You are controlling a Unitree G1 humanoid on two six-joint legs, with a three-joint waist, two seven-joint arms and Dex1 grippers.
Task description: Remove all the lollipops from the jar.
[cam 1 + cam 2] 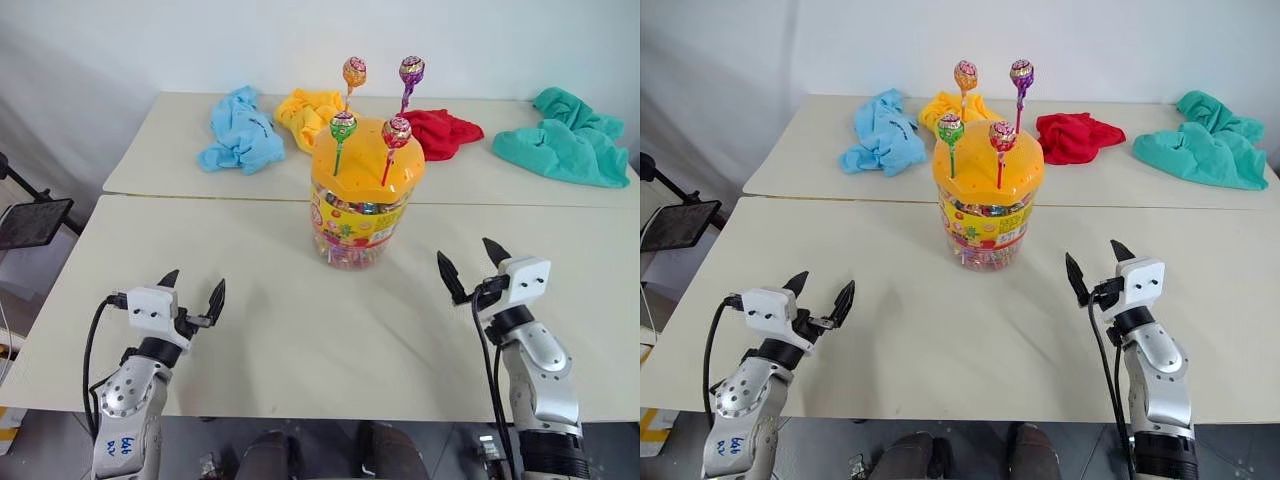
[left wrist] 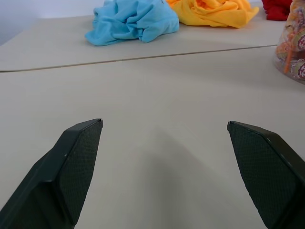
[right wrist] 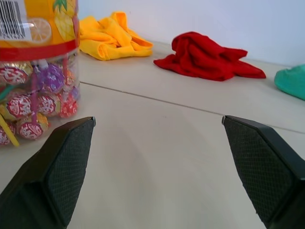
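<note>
The jar stands mid-tabletop with four lollipops upright in its orange lid, while the left hand and right hand hover near the front edge, well apart from it, fingers spread wide and empty

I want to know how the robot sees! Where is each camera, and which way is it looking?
Left eye: on the head, looking down over the beige table at the clear plastic jar with the orange lid; both arms show, with the open left pincer and right pincer.
Right eye: beside it, sharing the same scene.
Left wrist: looks between its fingers toward the crumpled light-blue cloth.
Right wrist: looks past the jar toward the crumpled red cloth.
</note>
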